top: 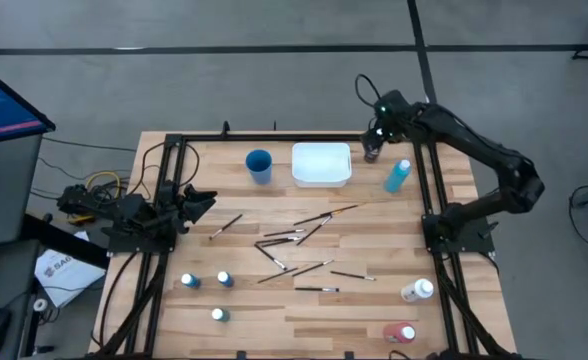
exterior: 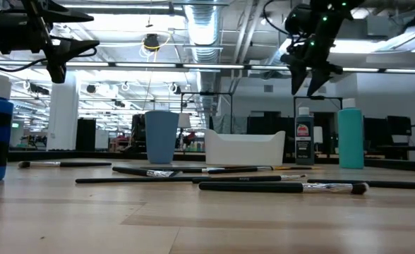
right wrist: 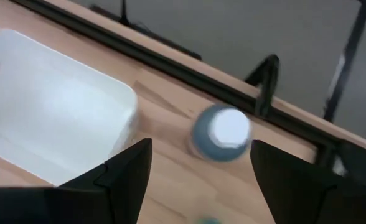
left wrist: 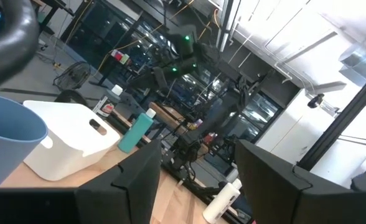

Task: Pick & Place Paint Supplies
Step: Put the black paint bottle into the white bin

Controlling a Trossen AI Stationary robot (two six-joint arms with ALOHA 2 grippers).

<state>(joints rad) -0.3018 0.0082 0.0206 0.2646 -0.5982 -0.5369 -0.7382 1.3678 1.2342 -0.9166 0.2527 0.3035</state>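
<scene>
Two arms in shot. Right gripper [top: 372,150] is up over the table's 1 o'clock corner, jaws apart, nothing between them. In the right wrist view a dark bottle [right wrist: 221,132] with a white cap sits right under the gap, just beside the white tray [right wrist: 52,118]. The low view shows the same bottle [exterior: 304,137] upright on the wood with the gripper [exterior: 308,83] hanging clear above it, no contact.

Teal bottle [top: 397,176] stands at about 2 o'clock, near the dark one, on the side away from the tray. White bottle [top: 417,290] stands at 4 o'clock, red bottle [top: 400,333] stands at 5 o'clock. Three small blue bottles [top: 205,282] stand at 7 to 8 o'clock, well apart from the rest.

Brushes [top: 294,243] are scattered loose across the table centre, about a dozen, some crossing. None in the tray or the cup.

Blue cup [top: 259,166] stands at 11 o'clock, just beside the tray.

Left gripper [top: 202,200] is parked at 9 o'clock by its frame, raised off the table, jaws apart and empty.
</scene>
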